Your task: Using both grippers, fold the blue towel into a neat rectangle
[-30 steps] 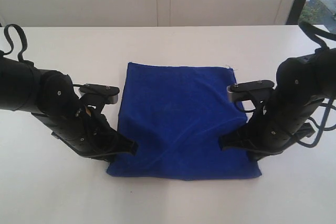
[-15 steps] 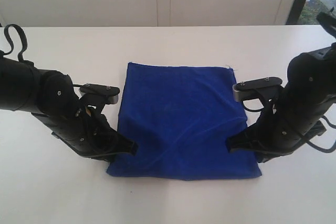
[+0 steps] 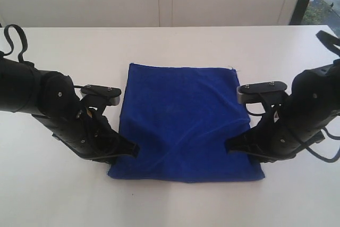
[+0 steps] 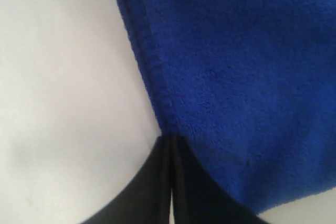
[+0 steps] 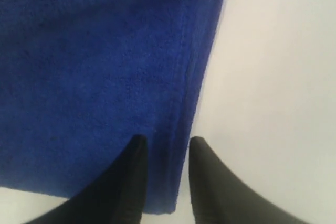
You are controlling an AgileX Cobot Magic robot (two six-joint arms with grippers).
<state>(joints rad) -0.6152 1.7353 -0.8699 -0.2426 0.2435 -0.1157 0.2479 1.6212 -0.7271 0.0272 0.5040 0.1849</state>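
A blue towel (image 3: 183,120) lies flat on a white desk (image 3: 170,41), flanked by two black robot arms. The left gripper (image 4: 170,148) sits at the towel's left hem, close to its near corner. Its jaws are pressed together on the stitched edge, apparently pinching it ready for a fold. The right gripper (image 5: 165,142) mirrors it at the towel's right hem, jaws parted and straddling the edge without clamping it. A level, two-sided lift likely waits on that second grip.
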